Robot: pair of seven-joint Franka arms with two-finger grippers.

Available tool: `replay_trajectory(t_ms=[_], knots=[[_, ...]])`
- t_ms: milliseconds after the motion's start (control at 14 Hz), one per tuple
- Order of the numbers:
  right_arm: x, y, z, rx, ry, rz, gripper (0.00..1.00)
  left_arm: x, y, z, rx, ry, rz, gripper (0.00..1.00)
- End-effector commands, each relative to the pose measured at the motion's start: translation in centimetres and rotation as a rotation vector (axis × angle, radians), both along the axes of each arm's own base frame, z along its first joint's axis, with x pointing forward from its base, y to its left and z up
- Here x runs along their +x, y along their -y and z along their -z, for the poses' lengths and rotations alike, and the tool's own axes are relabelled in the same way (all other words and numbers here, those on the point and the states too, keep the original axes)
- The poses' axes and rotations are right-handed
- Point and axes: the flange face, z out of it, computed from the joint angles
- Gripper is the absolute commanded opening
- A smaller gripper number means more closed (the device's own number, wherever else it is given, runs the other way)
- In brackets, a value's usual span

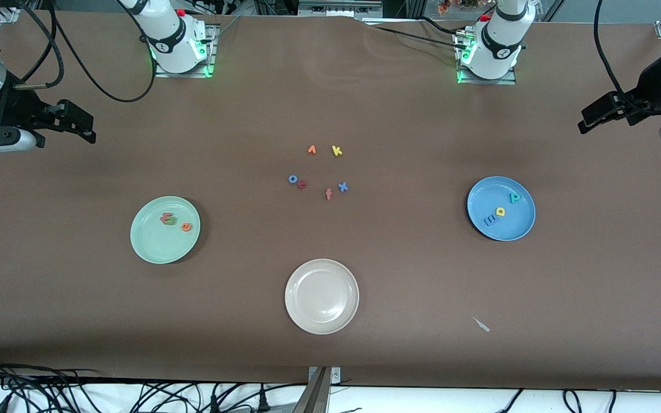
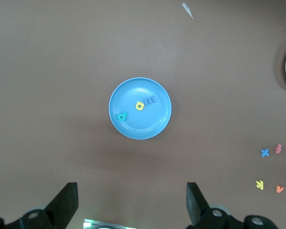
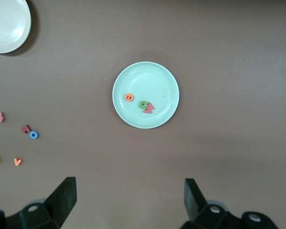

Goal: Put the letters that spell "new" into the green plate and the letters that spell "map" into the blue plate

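Brown table (image 1: 365,275): n/e/w letters (image 1: 174,221) in green plate (image 1: 152,246), m/a/p letters (image 1: 501,210) in blue plate (image 1: 514,226). Left gripper (image 2: 131,202) and right gripper (image 3: 128,200) both released, holding nothing.

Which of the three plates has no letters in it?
The beige plate, nearest the front camera; the green plate and blue plate each hold letters.
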Motion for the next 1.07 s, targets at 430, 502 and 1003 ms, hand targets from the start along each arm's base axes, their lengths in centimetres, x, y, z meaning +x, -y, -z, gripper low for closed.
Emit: replay_trajectory(t_ms=[430,502,1003], knots=[[-0.1,0.4,-0.1,-0.007,0.000,-0.008,1.00,0.1,-0.4,-0.8,0.026,0.013,0.018,1.00],[-0.1,0.4,-0.1,-0.010,-0.002,-0.008,1.00,0.1,-0.4,-0.8,0.026,0.013,0.017,1.00],[0.4,0.4,0.8,-0.011,-0.012,-0.008,1.00,0.1,-0.3,-0.8,0.026,0.015,0.018,1.00]])
